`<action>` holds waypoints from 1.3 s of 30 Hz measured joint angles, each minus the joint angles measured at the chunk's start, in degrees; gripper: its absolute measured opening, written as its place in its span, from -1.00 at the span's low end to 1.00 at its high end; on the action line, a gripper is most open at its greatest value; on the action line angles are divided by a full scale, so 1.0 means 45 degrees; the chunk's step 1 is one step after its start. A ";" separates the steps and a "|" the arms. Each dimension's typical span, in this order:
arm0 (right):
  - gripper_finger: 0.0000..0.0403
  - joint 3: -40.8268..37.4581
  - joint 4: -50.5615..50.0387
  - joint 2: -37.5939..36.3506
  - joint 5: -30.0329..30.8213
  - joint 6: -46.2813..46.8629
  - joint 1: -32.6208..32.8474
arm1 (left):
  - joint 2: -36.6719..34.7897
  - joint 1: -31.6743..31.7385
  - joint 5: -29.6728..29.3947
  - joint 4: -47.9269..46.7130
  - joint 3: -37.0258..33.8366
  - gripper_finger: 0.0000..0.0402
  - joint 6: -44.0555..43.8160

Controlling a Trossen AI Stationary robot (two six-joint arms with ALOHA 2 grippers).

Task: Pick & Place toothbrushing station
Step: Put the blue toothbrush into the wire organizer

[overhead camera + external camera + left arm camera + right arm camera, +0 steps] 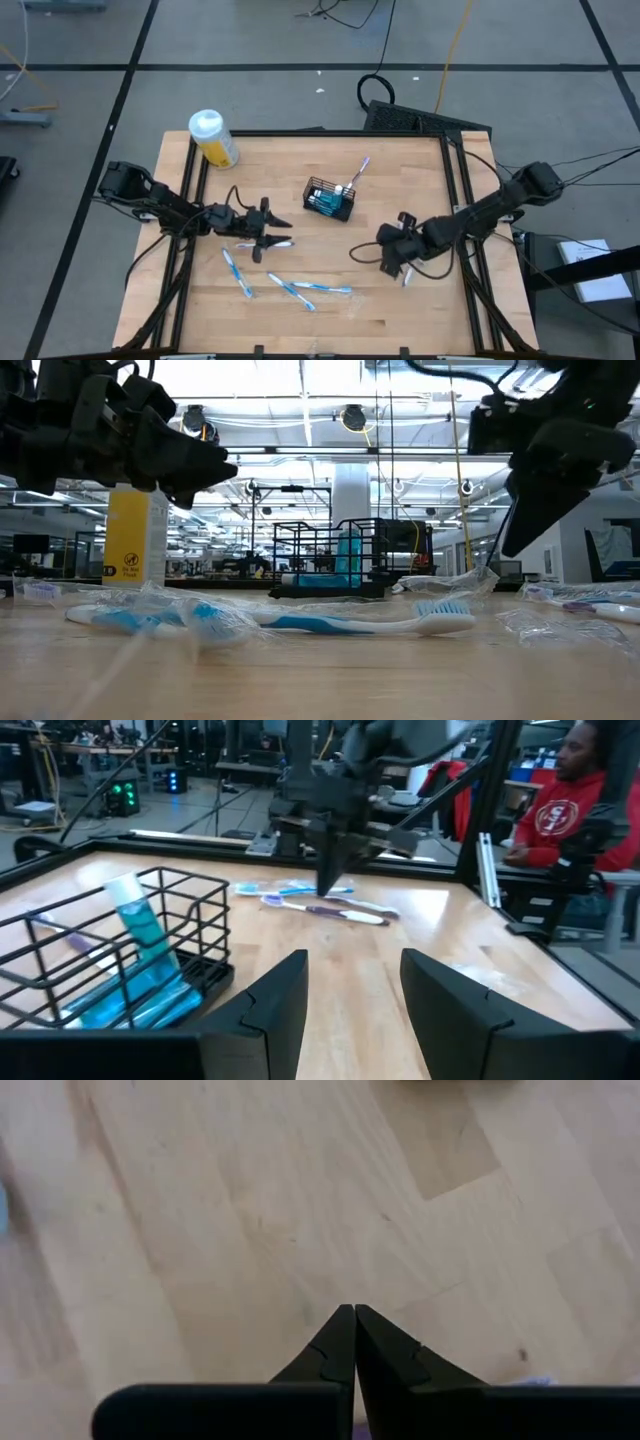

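Left tool (268, 226) spread and empty at nine o'clock, right tool (392, 262) pressed together at four o'clock, basket (329, 199) mid-bench (400, 310) holding teal tubes (322, 203), toothbrushes (290, 288) scattered at seven o'clock, yellow bottle (213, 138) at eleven o'clock.

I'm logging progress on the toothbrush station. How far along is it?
Partly done: the basket already holds a teal tube and one toothbrush leaning out. Nothing is in hand: the left gripper is open and empty above the table, and the right gripper is shut on nothing. Left: several toothbrushes lying loose on the table.
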 joint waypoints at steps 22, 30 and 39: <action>-0.10 0.0006 -0.1426 -0.0034 -0.5169 -0.2568 -0.5262 | 0.0000 -0.0653 -0.0023 0.0004 -0.0003 -0.16 0.0486; -0.04 0.0010 -0.2531 -0.0034 -0.4775 -0.2900 -0.6103 | 0.0000 -0.0653 -0.0018 0.0006 0.0000 -0.16 0.0654; -0.09 0.0029 -0.3932 -0.0039 -0.4107 -0.3229 -0.6592 | 0.0000 -0.0653 -0.0018 -0.0003 0.0000 -0.16 0.0661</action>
